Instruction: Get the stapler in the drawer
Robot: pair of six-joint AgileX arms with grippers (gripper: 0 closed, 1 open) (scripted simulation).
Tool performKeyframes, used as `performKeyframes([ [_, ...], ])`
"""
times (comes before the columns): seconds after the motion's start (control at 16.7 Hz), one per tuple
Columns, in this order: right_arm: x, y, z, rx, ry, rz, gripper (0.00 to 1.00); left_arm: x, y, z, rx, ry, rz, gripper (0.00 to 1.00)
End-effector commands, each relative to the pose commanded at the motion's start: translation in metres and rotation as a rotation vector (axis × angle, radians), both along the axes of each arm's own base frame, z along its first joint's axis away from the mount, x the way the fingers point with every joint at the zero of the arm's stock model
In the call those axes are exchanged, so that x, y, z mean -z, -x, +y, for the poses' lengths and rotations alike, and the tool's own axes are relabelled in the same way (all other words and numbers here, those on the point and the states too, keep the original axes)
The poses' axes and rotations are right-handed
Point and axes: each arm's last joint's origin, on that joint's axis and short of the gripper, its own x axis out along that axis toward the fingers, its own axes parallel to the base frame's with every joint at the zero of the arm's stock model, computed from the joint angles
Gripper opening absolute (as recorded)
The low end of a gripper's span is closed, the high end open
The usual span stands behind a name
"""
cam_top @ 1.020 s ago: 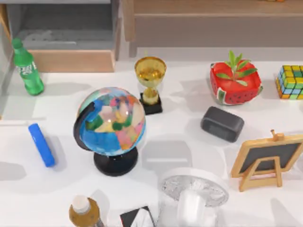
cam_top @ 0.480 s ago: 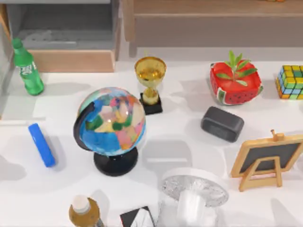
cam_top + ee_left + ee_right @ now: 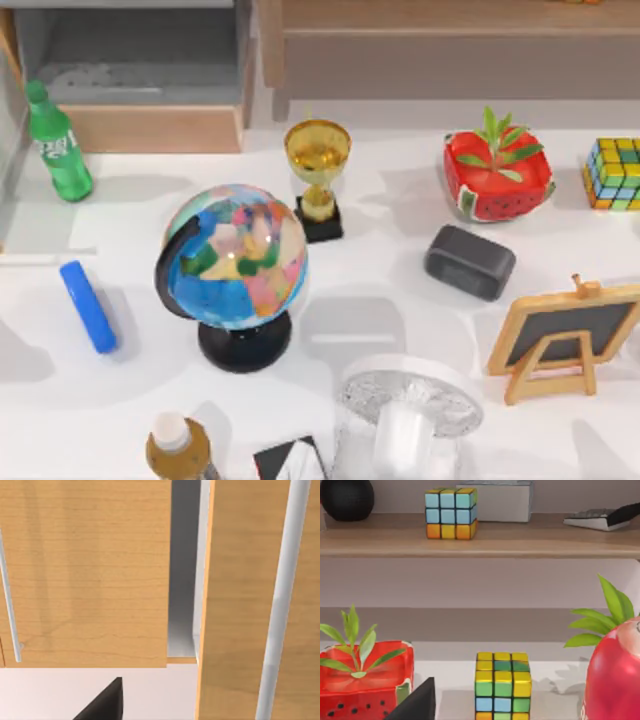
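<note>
Lying untouched at table's left: slim bright blue stapler (image 3: 88, 306). Standing open, far left: grey-walled, tan-fronted drawer (image 3: 150, 128). Pending: grasping stapler. Finger opening of both grippers: cannot tell.

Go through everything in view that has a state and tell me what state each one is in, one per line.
drawer: pulled open, nothing visible inside
stapler: lying flat on the table's left side, outside the drawer, not held
green bottle: upright, cap on
globe: upright on its stand
trophy: upright
chalkboard easel: standing, board blank
left gripper: facing the wooden cabinet fronts
right gripper: near the cube
</note>
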Motion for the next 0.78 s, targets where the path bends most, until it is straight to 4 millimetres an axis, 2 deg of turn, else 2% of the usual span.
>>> performKeyframes([
  [0.12, 0.0, 0.0, 0.0, 0.0, 0.0, 0.0, 1.0, 0.0, 0.001, 0.0, 0.001, -0.002, -0.001, 1.0],
  [0.42, 0.0, 0.0, 0.0, 0.0, 0.0, 0.0, 1.0, 0.0, 0.019, 0.0, 0.002, 0.0, 0.0, 1.0],
  [0.66, 0.0, 0.0, 0.0, 0.0, 0.0, 0.0, 1.0, 0.001, 0.018, 0.0, 0.004, 0.002, 0.002, 1.0],
  [0.78, 0.0, 0.0, 0.0, 0.0, 0.0, 0.0, 1.0, -0.007, 0.018, 0.005, -0.024, 0.003, -0.016, 1.0],
])
